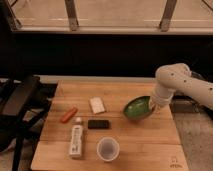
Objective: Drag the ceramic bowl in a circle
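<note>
Nearest me: translucent plastic cup (pixel 107 148) at the wooden table's (pixel 150 145) front edge; white bottle (pixel 76 141) lying to its left. Mid-table: black rectangular item (pixel 98 124), orange-red object (pixel 68 114), white packet (pixel 97 104). Right side: ceramic bowl (pixel 137 108), tilted. My gripper (pixel 153 104) sits at its right rim; it is shut, pinching the rim.

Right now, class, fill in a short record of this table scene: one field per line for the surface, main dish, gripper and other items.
surface: wooden table
main dish: green bowl, right side of table, tilted
gripper: gripper at the bowl's right rim
cup: plastic cup, front centre
other items: orange carrot-like piece, white packet, dark bar, white bottle lying flat
</note>
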Robot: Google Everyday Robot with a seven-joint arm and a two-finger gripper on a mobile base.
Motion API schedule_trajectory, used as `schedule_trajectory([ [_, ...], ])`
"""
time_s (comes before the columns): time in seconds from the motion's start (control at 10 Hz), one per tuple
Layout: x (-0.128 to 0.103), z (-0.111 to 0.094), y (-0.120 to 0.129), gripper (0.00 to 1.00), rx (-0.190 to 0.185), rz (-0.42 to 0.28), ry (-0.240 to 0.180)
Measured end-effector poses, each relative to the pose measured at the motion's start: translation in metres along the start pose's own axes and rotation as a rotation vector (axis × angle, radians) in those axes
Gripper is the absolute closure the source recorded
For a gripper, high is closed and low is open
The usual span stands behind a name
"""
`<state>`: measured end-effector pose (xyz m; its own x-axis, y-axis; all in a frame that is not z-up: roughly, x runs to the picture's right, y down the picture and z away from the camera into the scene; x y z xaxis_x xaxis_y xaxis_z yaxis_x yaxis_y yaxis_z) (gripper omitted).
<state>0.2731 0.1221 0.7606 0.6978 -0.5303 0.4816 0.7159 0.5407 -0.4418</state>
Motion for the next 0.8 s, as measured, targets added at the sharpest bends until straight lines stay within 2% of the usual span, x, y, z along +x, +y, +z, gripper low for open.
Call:
schedule_trajectory([
  [0.1, -0.004, 0.002, 0.0, 1.0, -0.011, -0.007, 0.001],
  [0.4, -0.025, 0.004, -0.039, 1.0, -0.019, -0.054, 0.012],
  [0.8, -0.02, 0.008, -0.05, 1.0, -0.041, -0.091, 0.021],
])
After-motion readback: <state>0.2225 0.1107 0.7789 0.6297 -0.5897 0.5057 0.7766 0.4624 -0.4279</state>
